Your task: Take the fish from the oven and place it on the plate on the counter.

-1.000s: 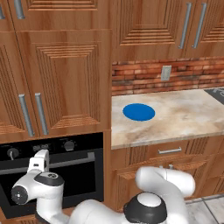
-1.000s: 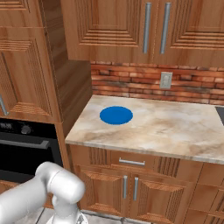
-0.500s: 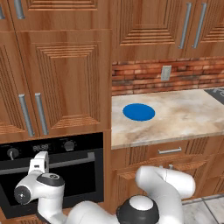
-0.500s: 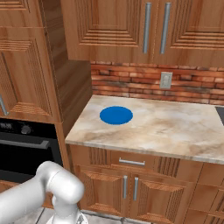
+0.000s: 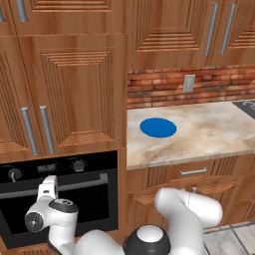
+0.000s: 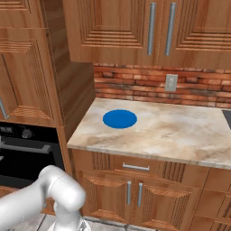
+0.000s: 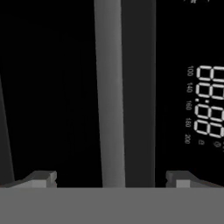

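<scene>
The oven [image 5: 60,199] sits built into the wooden cabinet wall at the lower left of the left base view, its dark glass door shut, with two knobs and a lit digital display [image 5: 46,168] along the top panel. The long silver bar handle [image 5: 74,183] runs across the upper part of the door. The white arm reaches toward that door, and the end effector [image 5: 48,183] stands right at the handle, near its middle.

In the hand view the handle [image 7: 109,92] appears as a pale grey bar running from top to bottom of the picture, between the two small grey fingertips [image 7: 41,178]. The jaws stand wide apart, one on each side of the bar, and neither seems to touch it, though the close dark view makes contact hard to judge. The display digits [image 7: 208,103] glow at the right edge of that view.

The fish is behind the closed door, as far as can be told through the black glass. The blue plate [image 5: 158,127] lies flat on the beige marbled counter [image 5: 209,134], to the right of the oven, near the counter's left end and in front of the brick backsplash [image 6: 144,85]
</scene>
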Tool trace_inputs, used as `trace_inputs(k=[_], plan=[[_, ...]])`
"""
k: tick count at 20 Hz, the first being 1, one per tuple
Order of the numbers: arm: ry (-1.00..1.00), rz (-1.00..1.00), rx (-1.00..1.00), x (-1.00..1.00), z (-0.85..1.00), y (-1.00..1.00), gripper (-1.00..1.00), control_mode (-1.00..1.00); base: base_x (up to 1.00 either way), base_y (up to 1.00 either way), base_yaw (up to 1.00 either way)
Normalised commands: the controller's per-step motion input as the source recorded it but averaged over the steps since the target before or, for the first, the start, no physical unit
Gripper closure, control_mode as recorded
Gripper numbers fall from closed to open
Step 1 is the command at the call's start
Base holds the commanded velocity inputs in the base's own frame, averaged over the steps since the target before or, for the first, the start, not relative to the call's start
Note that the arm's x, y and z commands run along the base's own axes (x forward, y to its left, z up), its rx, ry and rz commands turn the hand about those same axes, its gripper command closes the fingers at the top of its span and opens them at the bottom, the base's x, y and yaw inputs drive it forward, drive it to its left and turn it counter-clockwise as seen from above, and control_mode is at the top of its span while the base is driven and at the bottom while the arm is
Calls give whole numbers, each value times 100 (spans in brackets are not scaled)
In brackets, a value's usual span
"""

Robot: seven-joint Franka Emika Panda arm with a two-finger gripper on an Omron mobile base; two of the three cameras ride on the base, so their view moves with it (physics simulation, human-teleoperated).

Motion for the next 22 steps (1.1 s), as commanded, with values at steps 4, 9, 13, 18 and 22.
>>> trace_inputs(k=[4, 9, 13, 18, 22], plan=[[6, 4, 0, 34, 0, 0, -100, -100, 0, 0, 0], [5, 4, 0, 24, -4, 0, -100, -100, 0, 0, 0], [2, 1, 0, 7, -11, 0, -100, -100, 0, 0, 0], [0, 0, 0, 8, -30, 2, -100, -100, 0, 0, 0], [0, 0, 0, 13, -53, 2, -100, -100, 0, 0, 0]])
